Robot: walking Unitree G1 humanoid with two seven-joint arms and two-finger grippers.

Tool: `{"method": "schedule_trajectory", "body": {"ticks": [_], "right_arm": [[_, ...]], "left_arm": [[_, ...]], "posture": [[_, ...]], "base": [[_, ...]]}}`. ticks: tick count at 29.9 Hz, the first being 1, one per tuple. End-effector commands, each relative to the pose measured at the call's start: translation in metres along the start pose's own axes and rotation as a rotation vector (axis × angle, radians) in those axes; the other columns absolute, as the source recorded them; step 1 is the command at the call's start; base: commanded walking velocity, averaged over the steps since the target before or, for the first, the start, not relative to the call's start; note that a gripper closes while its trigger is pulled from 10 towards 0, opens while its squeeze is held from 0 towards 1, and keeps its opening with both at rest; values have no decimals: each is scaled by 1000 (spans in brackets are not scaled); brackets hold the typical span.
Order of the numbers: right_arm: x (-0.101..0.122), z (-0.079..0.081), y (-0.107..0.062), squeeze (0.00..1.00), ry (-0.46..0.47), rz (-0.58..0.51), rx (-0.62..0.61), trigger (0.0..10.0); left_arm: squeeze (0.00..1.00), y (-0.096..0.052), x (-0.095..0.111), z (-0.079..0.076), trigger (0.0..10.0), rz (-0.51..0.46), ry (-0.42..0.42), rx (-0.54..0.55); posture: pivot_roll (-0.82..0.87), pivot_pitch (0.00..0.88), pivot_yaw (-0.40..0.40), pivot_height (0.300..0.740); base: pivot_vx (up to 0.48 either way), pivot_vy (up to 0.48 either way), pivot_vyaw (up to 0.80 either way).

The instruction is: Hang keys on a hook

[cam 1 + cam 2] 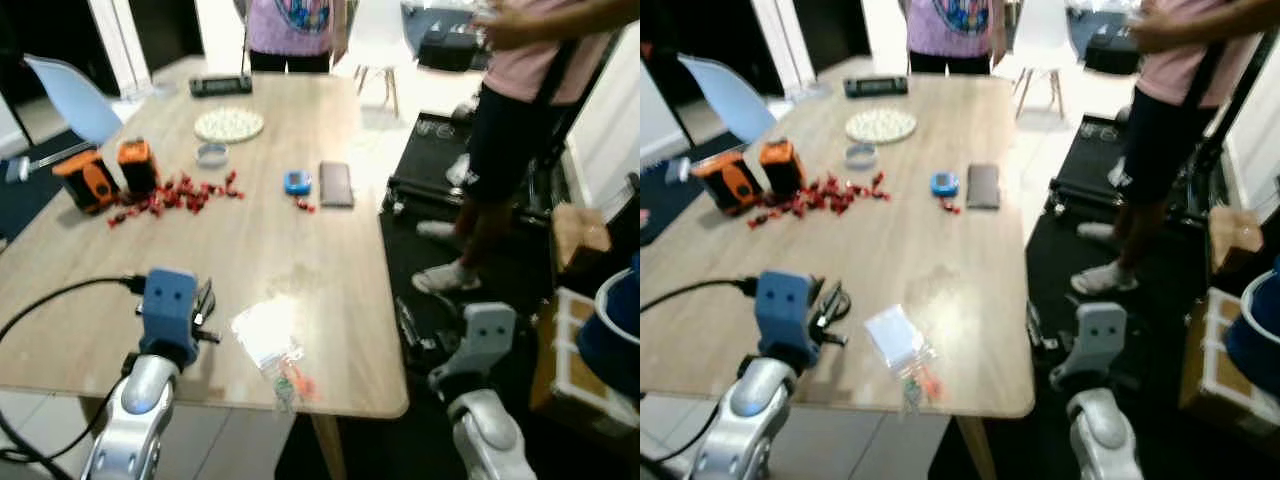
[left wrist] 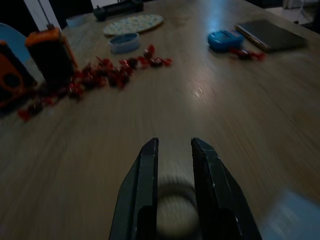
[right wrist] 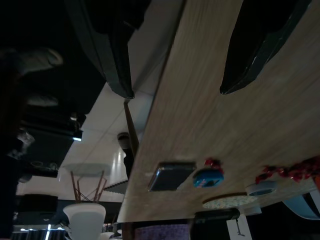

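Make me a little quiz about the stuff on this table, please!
1. True or false: the red sweets lie beside the orange boxes.
2. What lies right next to the blue disc? A a banana, B a dark case, C a cup.
3. Fill in: the right pincer hangs off the table's edge with its fingers ___.
Key: 1 true; 2 B; 3 open.

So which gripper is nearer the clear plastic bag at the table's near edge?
Left. The left gripper sits over the table just beside the plastic bag; the right gripper hangs off the table's right side, farther away.
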State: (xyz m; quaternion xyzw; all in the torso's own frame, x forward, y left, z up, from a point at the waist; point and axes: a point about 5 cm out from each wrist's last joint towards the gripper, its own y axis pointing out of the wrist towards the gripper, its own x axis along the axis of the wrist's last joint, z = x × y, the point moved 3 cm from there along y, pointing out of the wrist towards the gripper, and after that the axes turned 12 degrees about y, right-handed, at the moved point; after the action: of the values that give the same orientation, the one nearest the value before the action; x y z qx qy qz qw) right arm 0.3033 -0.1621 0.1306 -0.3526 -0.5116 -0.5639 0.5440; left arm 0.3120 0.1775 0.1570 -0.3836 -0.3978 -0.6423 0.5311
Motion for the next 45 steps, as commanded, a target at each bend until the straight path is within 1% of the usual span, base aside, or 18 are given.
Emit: {"method": "schedule_trajectory", "body": {"ticks": [1,6,13,19,21,22,24,29,30,33,34,35,36,38,40,41,42,45], "right_arm": [[-3,-9,-5,0,7,18,-33,10000],[-3,-7,-5,0,9,20,-28,10000],[-3,-8,-5,0,9,22,-24,10000],[-4,-6,-5,0,10,24,-20,10000],[-4,-6,-5,0,9,24,-20,10000],[-4,-6,-5,0,9,24,-20,10000],[-4,-7,-5,0,8,24,-21,10000],[-4,-6,-5,0,7,26,-17,10000],[-4,-5,-4,0,6,26,-12,10000],[-4,-5,-3,0,5,26,-8,10000],[-4,-5,-3,0,3,26,-7,10000],[-4,-5,-3,0,3,26,-7,10000],[-4,-5,-3,0,1,27,-7,10000],[-3,-10,-4,0,-8,31,-13,10000],[-2,-14,-4,0,-18,32,-19,10000],[-2,-15,-4,0,-22,32,-22,10000],[-2,-15,-4,0,-22,32,-22,10000],[-1,-20,-3,0,-29,33,-33,10000]], "left_arm": [[0,-3,-6,-5,10000,30,3,-16],[0,-4,-6,-5,10000,28,1,-20],[0,-6,1,-3,10000,1,40,-88],[0,-8,7,0,10000,1,70,-204],[0,-12,10,5,10000,0,106,-259],[0,-12,10,5,10000,0,106,-259],[0,-14,13,14,10000,-1,144,-299],[0,-17,20,38,10000,26,303,-363],[0,-20,22,45,10000,36,327,-396],[0,-24,23,48,10000,42,330,-445],[0,-31,21,45,10000,51,329,-508],[0,-31,21,45,10000,51,329,-508],[0,-39,19,40,10000,60,321,-572],[0,-66,14,17,10000,83,263,-785],[0,-83,16,-3,10000,81,194,-914],[0,-88,19,-11,10000,71,163,-952],[0,-88,19,-11,10000,71,163,-952],[0,-97,24,-33,10000,41,123,-1037]], "posture": [[88,148,28,740],[89,148,28,740],[92,147,28,740],[94,148,27,740],[93,148,28,740],[93,148,28,740],[95,149,28,740],[102,149,23,740],[102,149,23,740],[102,149,23,740],[102,149,23,740],[102,149,23,740],[102,149,23,740],[97,147,19,740],[94,146,18,740],[94,146,18,740],[94,146,18,740],[93,147,18,740]], "base": [[0,0,0],[0,0,0],[0,0,0],[0,0,0],[0,0,0],[0,0,0],[0,0,0],[0,0,0],[0,0,0],[0,0,0],[0,0,0],[0,0,0],[0,0,0],[0,0,0],[0,0,0],[0,0,0],[0,0,0],[0,0,0]]}}
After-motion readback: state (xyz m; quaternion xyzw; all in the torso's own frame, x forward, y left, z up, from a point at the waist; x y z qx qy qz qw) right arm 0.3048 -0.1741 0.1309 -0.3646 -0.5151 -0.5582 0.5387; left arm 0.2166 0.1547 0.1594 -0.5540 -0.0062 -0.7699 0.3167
